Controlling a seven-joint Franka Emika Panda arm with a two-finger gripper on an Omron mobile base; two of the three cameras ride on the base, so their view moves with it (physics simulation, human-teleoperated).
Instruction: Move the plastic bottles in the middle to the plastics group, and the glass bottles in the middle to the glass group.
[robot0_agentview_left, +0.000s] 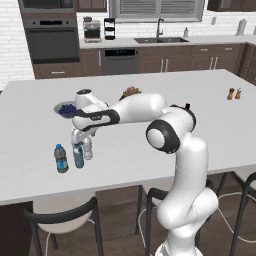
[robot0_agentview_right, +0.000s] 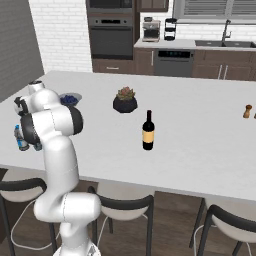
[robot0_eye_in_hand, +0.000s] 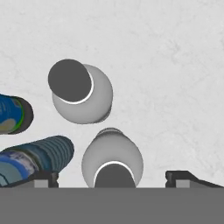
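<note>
My gripper points straight down and stands open over a cluster of small plastic bottles at the counter's left front. Between its fingertips a clear bottle stands free, with gaps on both sides. A second clear bottle is just beyond it. Beside them are a tinted blue bottle and one with a dark blue label. In the left base view my gripper hangs right above a clear bottle. A dark glass bottle stands mid-counter. Two tiny brown shakers sit far right.
A grey bowl lies just behind the bottle cluster, and a potted plant stands mid-counter behind the dark bottle. Stools line the counter's near edge. The cluster sits close to that edge.
</note>
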